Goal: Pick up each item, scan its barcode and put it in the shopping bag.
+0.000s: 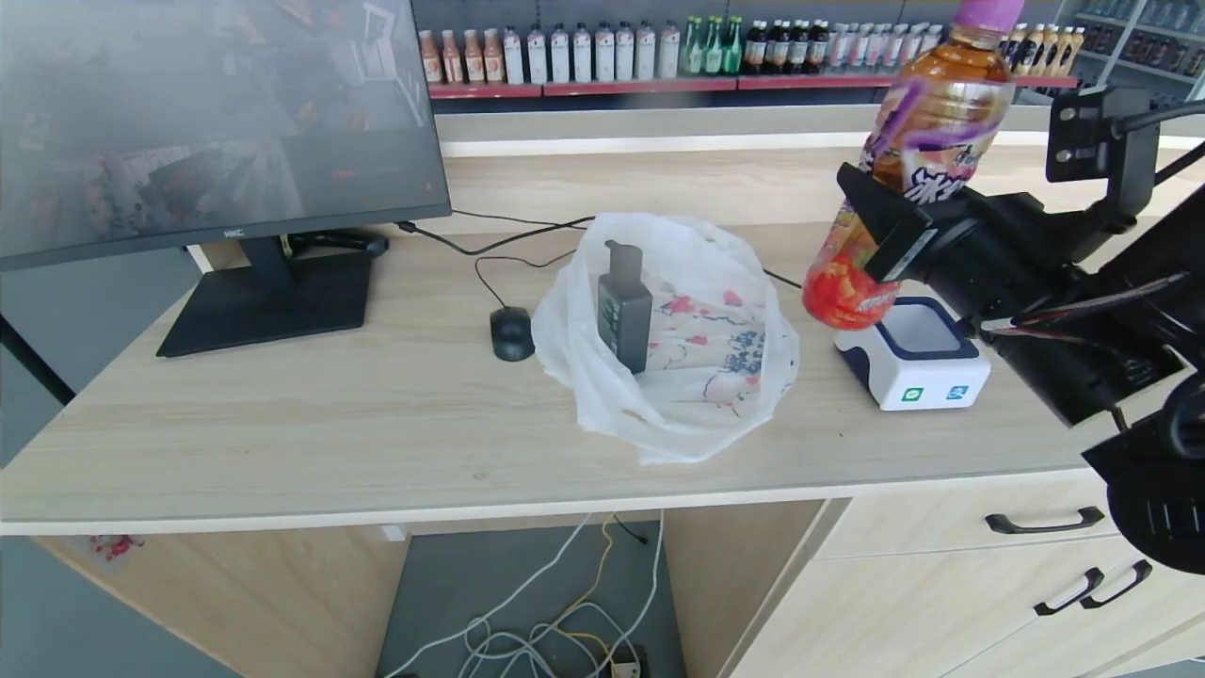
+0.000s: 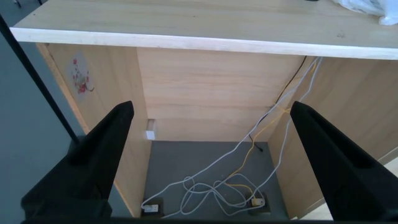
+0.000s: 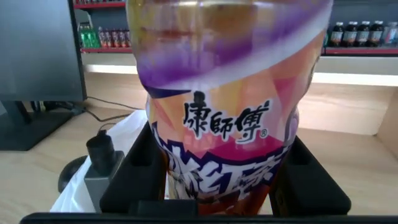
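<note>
Gripping the tea bottle (image 1: 918, 141) around its labelled middle, the right end effector (image 1: 885, 226) has its two dark fingers (image 3: 134, 177) closed against the bottle's sides and holds it tilted at the upper right of the frame, purple cap uppermost. The bottle's base hangs just above the left corner of the white scanner (image 1: 915, 356), and whether the two touch cannot be told. The shopping bag (image 1: 697, 395) sits at the centre of the counter (image 1: 329, 424), mouth open upward, with a dark pump bottle (image 1: 623, 315) standing upright in its left half. Only a narrow gap parts the bag from the scanner. A black mouse (image 1: 511, 332) lies just beside the bag's left edge, its cable (image 1: 490, 247) looping back and then right, toward behind the bag. A shelf of drinks (image 1: 659, 47) lines the far wall. A wide band of wood runs from the monitor's stand down to the counter's front edge at the lower left. The left end effector (image 2: 212, 109) sits in front of that edge with fingers spread wide and nothing between them, facing the recess under the counter where loose wires (image 2: 217, 186) lie on the floor. Drawers (image 1: 1036, 523) fill the lower right.
</note>
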Robot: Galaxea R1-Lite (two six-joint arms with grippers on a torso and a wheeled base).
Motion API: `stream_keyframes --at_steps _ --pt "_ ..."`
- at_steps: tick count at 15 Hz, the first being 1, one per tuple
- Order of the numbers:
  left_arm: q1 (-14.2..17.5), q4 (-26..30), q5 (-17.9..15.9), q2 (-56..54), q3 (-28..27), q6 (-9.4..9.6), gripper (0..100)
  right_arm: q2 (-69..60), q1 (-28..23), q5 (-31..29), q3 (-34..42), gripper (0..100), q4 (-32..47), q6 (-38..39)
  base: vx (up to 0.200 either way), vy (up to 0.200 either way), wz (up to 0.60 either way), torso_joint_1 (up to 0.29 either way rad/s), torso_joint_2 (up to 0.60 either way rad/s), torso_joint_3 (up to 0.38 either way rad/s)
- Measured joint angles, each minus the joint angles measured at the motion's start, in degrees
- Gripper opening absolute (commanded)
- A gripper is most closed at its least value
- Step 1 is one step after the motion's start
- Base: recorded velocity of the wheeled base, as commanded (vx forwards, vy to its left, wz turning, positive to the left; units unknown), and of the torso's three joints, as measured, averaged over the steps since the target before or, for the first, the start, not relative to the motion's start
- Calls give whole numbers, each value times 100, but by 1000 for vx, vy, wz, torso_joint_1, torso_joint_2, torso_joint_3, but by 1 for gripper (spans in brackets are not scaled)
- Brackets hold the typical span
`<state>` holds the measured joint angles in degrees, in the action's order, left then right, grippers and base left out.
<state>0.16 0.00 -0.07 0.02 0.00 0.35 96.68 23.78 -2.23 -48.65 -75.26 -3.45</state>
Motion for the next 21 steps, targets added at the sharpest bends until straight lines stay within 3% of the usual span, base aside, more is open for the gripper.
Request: stream_keyframes --at_steps 4,8,14,21 --pt "2 0 0 0 0 2 100 792 457 -1 -1278 0 544 -27 0 0 0 0 0 0" --pt "-2 0 2 0 0 0 100 1117 524 -20 -1625 0 1059 -24 0 0 0 0 0 0" --pt "0 0 2 0 0 2 100 1558 358 -11 -2282 0 1530 -2 0 0 0 0 0 0" --pt "0 0 0 0 0 0 100 2374 -57 -17 -2979 0 1281 -45 0 0 0 0 0 0"
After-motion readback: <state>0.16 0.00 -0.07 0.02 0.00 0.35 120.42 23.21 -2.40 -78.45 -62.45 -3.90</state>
